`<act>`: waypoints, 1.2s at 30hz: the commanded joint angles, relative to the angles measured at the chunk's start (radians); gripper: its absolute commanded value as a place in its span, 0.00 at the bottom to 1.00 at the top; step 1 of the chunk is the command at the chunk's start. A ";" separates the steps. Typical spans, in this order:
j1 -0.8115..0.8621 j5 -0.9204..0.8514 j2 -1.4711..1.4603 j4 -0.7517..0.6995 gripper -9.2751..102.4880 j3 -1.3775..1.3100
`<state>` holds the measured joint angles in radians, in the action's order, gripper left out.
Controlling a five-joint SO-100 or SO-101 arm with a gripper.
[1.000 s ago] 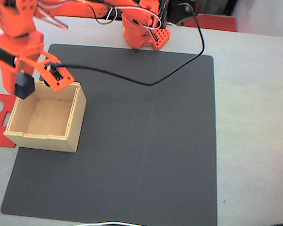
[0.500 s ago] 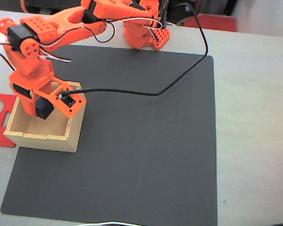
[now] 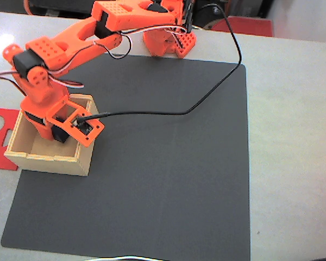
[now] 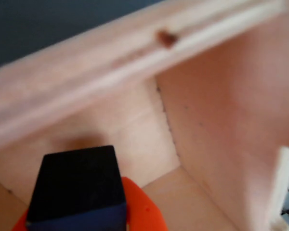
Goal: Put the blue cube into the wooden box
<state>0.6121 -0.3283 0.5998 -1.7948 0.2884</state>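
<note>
The gripper (image 3: pixel 58 132) is reaching down inside the wooden box (image 3: pixel 81 160), jaws closed on the blue cube (image 4: pixel 79 185); in the wrist view the cube is sitting against an orange finger (image 4: pixel 139 209), above the box floor near an inner corner. The box is resting at the left edge of the black mat (image 3: pixel 168 174) on the counter (image 3: pixel 293 136), beside a red sheet (image 3: pixel 1 122). Judgement: the cube is looking rigid, light and matte, so flat opposite faces are offering the surest hold.

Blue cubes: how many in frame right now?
1. The blue cube sits in the gripper, down inside the wooden box, as the wrist view shows. The arm covers part of the box floor in the fixed view, so another could be hidden.
</note>
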 commanded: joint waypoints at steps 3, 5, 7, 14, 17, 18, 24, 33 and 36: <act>0.005 -0.003 0.005 0.006 0.18 -0.011; 0.005 -0.003 0.005 0.006 0.19 -0.011; 0.005 -0.005 0.005 0.008 0.20 -0.014; 0.005 -0.008 0.009 0.002 0.24 -0.018; 0.005 -0.012 0.015 -0.002 0.26 -0.018; 0.005 -0.014 0.020 -0.002 0.26 -0.018; -0.026 -0.014 0.150 -0.008 0.15 -0.018; -0.147 -0.017 0.545 -0.009 0.08 -0.011; -0.178 -0.011 0.655 -0.011 0.08 -0.009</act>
<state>0.4556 -0.3375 1.1213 -1.8009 0.2884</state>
